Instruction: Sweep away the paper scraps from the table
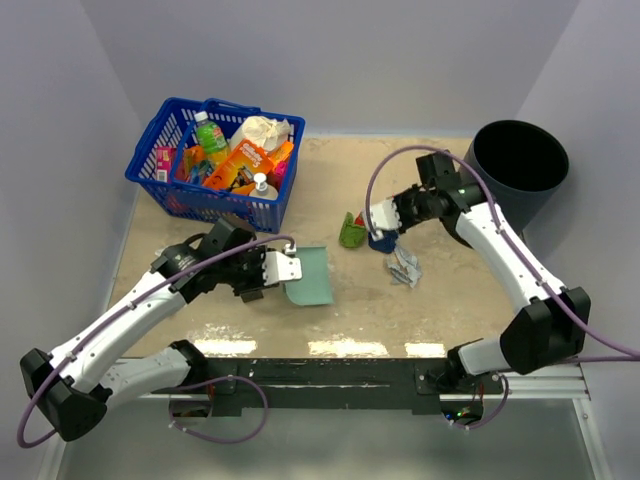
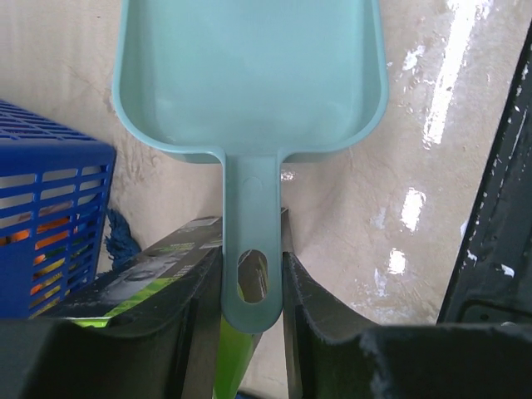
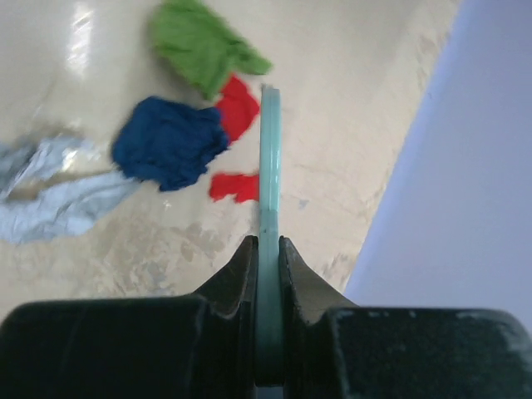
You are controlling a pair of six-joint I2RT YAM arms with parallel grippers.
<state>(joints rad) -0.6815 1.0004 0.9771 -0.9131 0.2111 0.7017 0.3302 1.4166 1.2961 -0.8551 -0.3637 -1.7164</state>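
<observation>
Right wrist view: the right gripper (image 3: 268,249) was closed on a thin teal tool (image 3: 270,158). The tool was seen edge-on, so only a narrow strip showed and its working end could not be made out. The paper scraps (image 3: 195,125) lay blurred on the table (image 3: 349,125) just left of that strip. They were a green wad (image 3: 204,46), a dark blue wad (image 3: 162,150), two red bits (image 3: 237,108) close against the strip, and a whitish-grey wad (image 3: 58,195) cut off by the left frame edge.

From the top external view the scraps sat right of the table's middle. The green, blue and red ones were bunched under the right gripper, which covered most of the red and hid the tool altogether. The whitish-grey wad lay a little nearer the front edge.

In the left wrist view the left gripper (image 2: 253,266) clamped the handle of a teal dustpan (image 2: 249,75), whose front lip ran off the top of the frame. A green-and-black box (image 2: 158,270) lay under the fingers and was mostly covered. A blue basket (image 2: 50,216) was cut off at the left. A small dark blue thing between box and basket was too little seen to identify.

Seen from above, the dustpan lay just left of the scraps — the basket, packed with goods, stood at the far left corner and a black bin (image 1: 515,165) at the far right.
</observation>
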